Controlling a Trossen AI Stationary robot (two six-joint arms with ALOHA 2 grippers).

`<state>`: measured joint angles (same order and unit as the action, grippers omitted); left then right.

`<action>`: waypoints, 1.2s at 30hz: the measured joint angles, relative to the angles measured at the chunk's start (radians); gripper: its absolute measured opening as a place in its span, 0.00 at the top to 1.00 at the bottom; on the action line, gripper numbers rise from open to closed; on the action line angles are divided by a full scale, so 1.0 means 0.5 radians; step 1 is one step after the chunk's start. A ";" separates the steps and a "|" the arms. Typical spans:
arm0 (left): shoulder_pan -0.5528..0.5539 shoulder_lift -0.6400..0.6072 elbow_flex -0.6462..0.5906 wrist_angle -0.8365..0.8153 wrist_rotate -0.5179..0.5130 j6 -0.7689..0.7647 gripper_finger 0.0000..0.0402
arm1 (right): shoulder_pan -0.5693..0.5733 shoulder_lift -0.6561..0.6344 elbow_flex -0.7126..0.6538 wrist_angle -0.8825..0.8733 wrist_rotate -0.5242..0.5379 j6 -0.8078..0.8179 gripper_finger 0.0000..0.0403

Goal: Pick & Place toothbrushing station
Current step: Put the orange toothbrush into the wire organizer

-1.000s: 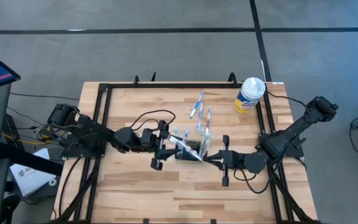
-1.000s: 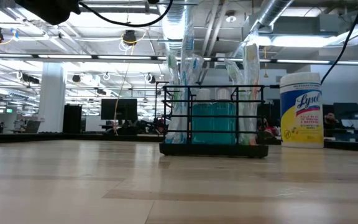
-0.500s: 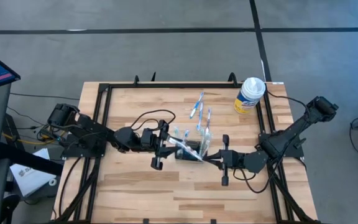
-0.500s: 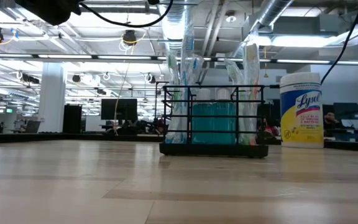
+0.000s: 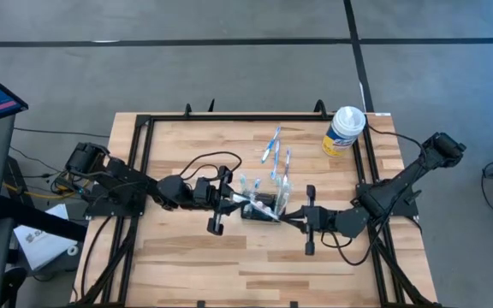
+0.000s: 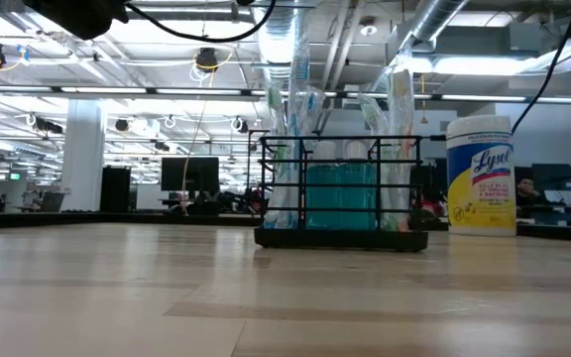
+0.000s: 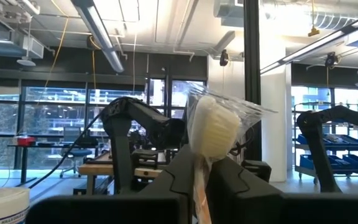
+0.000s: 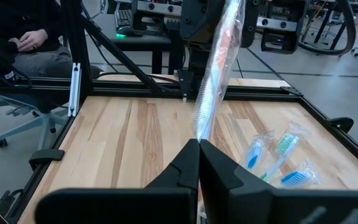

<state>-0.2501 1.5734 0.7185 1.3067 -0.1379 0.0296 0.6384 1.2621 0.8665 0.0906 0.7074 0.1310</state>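
left gripper: at 9 o'clock side of the station, fingers pinched on a wrapped toothbrush, bristle head sticking up between them
right gripper: at 3 o'clock side of the station, fingers clamped on the other end of the same wrapped toothbrush
toothbrushing station: black wire holder near table centre, between both grippers, upright, packaged brushes standing in it
loose toothbrushes: on wood at 12 o'clock from station
wipes canister: 1–2 o'clock, far corner, well apart
person: seated beyond the table edge, hands in lap

Grey floor, perhaps concrete; ceiling striplights.
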 joint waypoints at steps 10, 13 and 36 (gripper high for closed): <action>0.000 -0.001 0.000 -0.002 -0.002 -0.001 0.99 | 0.000 0.000 0.000 0.001 0.000 0.014 1.00; 0.000 -0.001 0.000 -0.005 -0.003 -0.008 0.99 | 0.000 0.001 0.000 0.000 0.000 0.015 1.00; -0.008 -0.339 0.001 -0.693 -0.048 -0.148 0.99 | 0.001 0.001 0.000 -0.035 0.000 0.052 0.72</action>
<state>-0.2539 1.4040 0.7189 0.9603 -0.1618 -0.0446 0.6390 1.2625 0.8665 0.0733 0.7074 0.1570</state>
